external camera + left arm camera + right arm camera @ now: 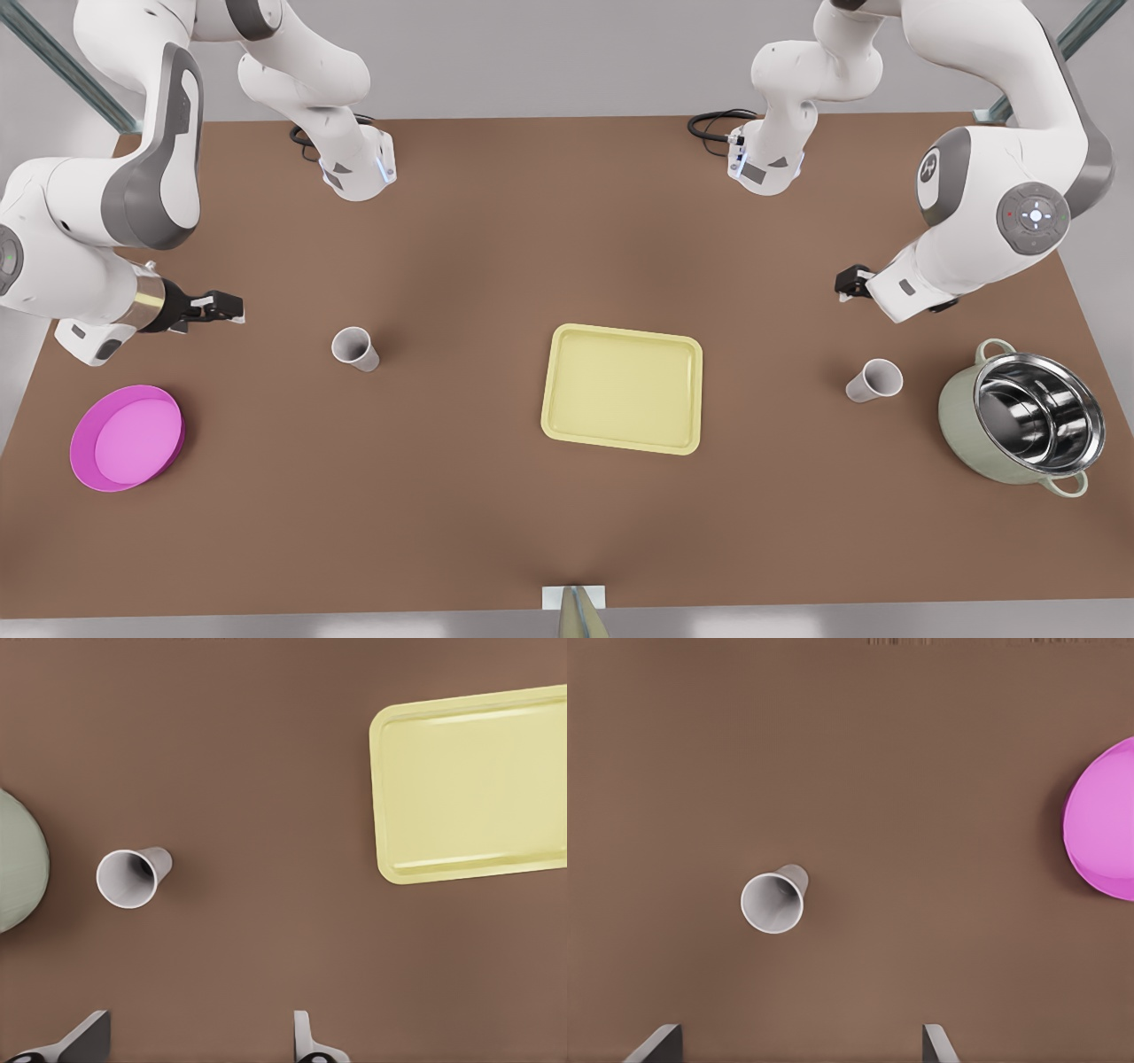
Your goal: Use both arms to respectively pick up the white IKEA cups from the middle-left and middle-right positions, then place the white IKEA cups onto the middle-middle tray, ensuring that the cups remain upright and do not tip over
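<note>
Two white IKEA cups stand upright on the brown table, one (355,348) toward the front view's left and one (874,380) toward its right. Between them lies the pale yellow tray (623,388), with nothing on it. My left gripper (848,283) hovers behind the cup at the front view's right. In the left wrist view it (195,1041) is open, with that cup (133,877) and the tray (474,784) ahead of it. My right gripper (223,306) hangs to the front view's left of the other cup. Open too (799,1043), it is well clear of that cup (773,900).
A round pink plate (127,437) lies near the table's edge at the front view's left, seen also as the plate (1103,819) in the right wrist view. A steel-lined green pot (1023,421) stands beside the cup at the front view's right.
</note>
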You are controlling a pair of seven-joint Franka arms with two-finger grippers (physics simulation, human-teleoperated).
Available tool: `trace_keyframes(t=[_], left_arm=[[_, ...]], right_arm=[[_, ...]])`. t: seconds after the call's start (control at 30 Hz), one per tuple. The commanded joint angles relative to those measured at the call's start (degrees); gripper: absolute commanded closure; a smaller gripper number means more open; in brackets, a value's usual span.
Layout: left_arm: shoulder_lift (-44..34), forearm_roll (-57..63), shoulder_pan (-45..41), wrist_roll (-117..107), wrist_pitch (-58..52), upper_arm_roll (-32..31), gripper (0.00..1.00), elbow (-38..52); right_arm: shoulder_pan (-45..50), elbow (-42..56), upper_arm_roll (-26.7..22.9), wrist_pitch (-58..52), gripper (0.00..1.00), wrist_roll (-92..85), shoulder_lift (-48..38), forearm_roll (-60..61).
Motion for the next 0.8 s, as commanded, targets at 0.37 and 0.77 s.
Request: trace_keyframes(t=[0.37,0.77], left_arm=[[-0.66,0.03,-0.70,-0.03,0.00,0.01,0.00,-0.14],[3.38,0.20,-0.61,-0.91,23.72,7.92,0.00,-9.98]], right_arm=[[5.26,-14.30,0.43,20.81,0.00,0.68,5.56,0.43],[4.74,-37.94,0.43,46.74,0.00,1.47,0.90,0.95]])
